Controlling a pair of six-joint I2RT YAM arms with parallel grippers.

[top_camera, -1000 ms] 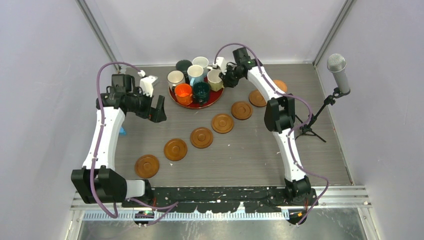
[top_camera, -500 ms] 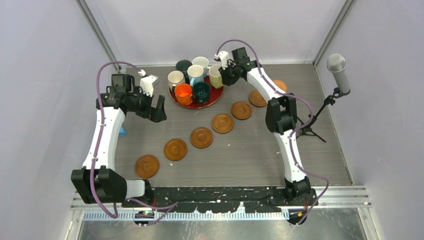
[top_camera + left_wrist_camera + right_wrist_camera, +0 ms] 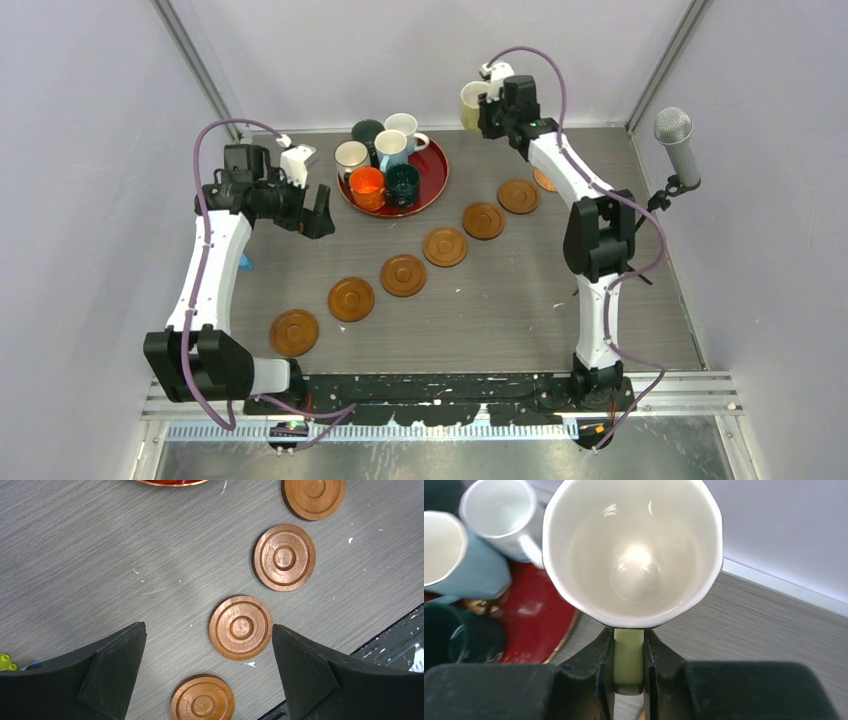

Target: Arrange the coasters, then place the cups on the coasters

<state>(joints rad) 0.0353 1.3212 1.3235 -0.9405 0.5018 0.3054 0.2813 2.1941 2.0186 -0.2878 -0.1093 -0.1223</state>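
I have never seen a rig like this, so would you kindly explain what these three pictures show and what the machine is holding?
These are two robot arms bolted at the near edge of a table. The wide picture comes from a fixed camera above and behind them; the other two come from a camera on each wrist, looking past that arm's own tool. On the table a red tray carries six mugs, and wooden coasters lie in a diagonal row. The left tool is open and empty, hovering over bare table. The right tool is shut on the handle of a pale yellow mug, holding it in the air beside the tray. The grey thing on a stand at the right is a microphone.
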